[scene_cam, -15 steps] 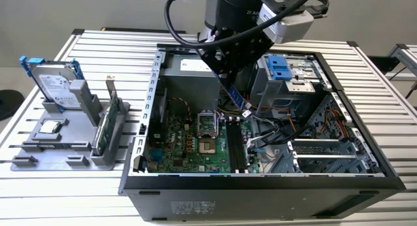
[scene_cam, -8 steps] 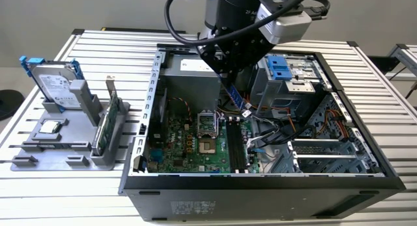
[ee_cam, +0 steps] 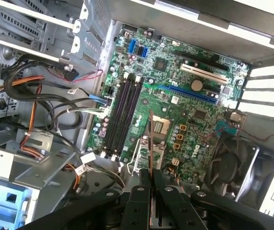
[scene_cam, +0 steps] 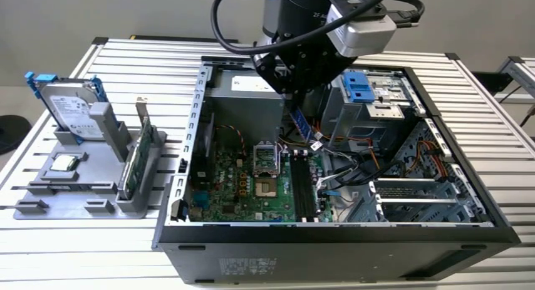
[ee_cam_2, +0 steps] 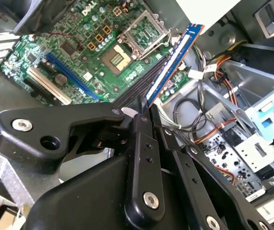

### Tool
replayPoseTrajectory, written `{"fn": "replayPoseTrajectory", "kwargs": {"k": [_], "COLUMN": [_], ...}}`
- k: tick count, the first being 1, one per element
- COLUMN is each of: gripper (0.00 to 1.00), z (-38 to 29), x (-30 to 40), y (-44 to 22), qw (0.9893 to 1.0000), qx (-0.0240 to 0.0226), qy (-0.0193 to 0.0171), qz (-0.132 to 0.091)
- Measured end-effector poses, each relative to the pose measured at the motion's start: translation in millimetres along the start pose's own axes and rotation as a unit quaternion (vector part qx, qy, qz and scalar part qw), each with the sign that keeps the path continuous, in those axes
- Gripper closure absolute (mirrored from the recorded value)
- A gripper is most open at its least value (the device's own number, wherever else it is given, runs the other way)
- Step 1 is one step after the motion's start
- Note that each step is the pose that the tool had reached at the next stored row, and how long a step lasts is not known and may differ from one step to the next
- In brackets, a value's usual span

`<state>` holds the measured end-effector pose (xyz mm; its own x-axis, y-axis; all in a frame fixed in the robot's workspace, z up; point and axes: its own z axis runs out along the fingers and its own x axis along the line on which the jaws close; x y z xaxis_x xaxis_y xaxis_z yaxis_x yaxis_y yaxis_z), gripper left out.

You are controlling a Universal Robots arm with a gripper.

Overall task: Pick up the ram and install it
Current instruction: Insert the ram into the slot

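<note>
The fingers (ee_cam_2: 142,139) were clamped on the ram (ee_cam_2: 172,62), which projected past their tips inside the case (scene_cam: 334,240). Beyond it, slightly to one side, lay the slots (ee_cam: 125,115). The ram probably had to be held parallel to one slot, untilted, when seated.

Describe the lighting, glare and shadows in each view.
Exterior view: even light, slatted table bright, computer case interior shaded under the arm. Second wrist view: black hand, shut on the ram, dark against a washed-out white patch. First wrist view: expansion slot openings glare white; motherboard evenly lit.
</note>
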<state>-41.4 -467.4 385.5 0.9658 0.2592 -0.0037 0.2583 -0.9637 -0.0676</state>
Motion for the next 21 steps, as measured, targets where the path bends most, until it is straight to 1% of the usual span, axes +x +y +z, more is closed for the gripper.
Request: {"fn": "replayPoseTrajectory", "kwargs": {"k": [4, 8, 12, 16, 19, 21], "gripper": [1.0, 1.0, 1.0, 1.0, 1.0, 1.0], "z": [0.0, 0.0, 0.0, 0.0, 0.0, 0.0], "x": [0.4, 0.7, 1.0, 1.3, 1.9, 2.0], "y": [0.1, 0.2, 0.3, 0.4, 0.5, 0.6], "qw": [0.9999, 0.9995, 0.9989, 0.9981, 0.9976, 0.9975], "qx": [0.0001, 0.0001, 0.0002, 0.0002, 0.0003, 0.0003], "qy": [0.0011, 0.0021, 0.0031, 0.0042, 0.0047, 0.0048], "qz": [0.016, 0.031, 0.046, 0.061, 0.069, 0.07]}}
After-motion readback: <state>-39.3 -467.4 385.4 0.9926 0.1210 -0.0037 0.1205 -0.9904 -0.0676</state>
